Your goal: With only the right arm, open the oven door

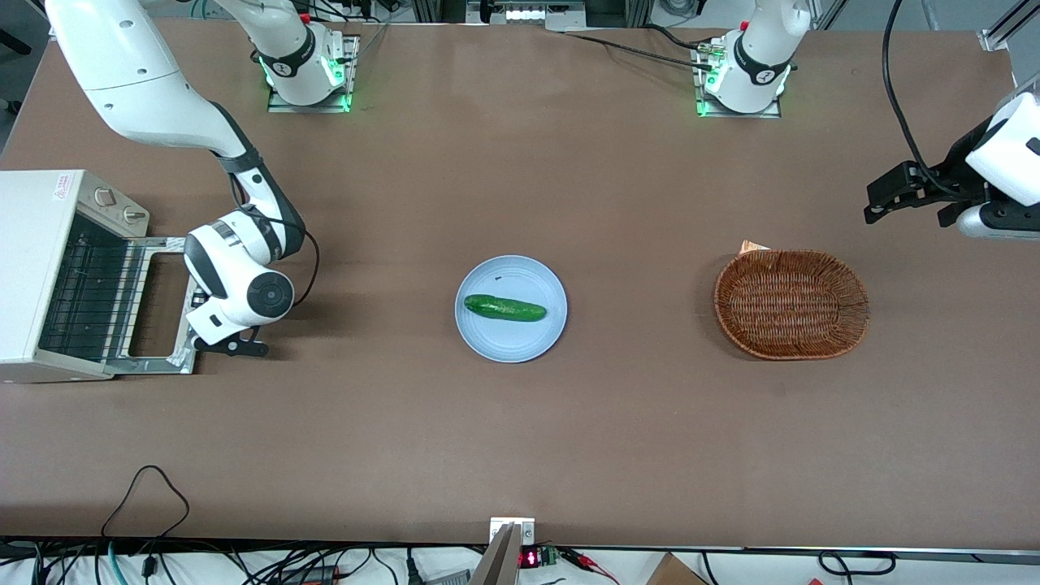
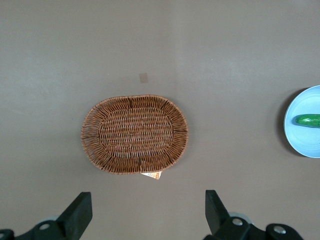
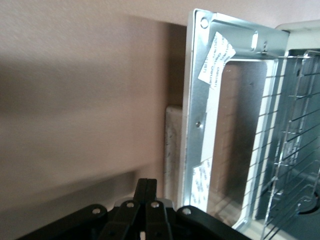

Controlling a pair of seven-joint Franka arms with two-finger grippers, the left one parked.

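Black gripper (image 1: pixel 231 345) fingers look pressed together on nothing, just beside the oven door's (image 1: pixel 158 305) outer edge, which lies folded flat before the oven (image 1: pixel 49 276), so opening seems done and retreat comes next; the right wrist view shows the door's stickered inner frame (image 3: pixel 215 65).

Metal, plastic, wicker and a matt tabletop

Beside the boxy white painted oven (image 1: pixel 41 268), the silver metal-framed oven door (image 1: pixel 158 305) is seen with a dull brushed finish, paper stickers (image 3: pixel 216 57) and a thin wire rack (image 3: pixel 295 150). The black gripper (image 1: pixel 236 345) and glossy white plastic right arm (image 1: pixel 236 280) are shown over it. Toward the parked arm, a smooth pale-blue plate (image 1: pixel 511 337), shiny green cucumber (image 1: pixel 504 308) and rough brown wicker basket (image 1: pixel 790 304) are set on the matt brown table (image 1: pixel 520 439).
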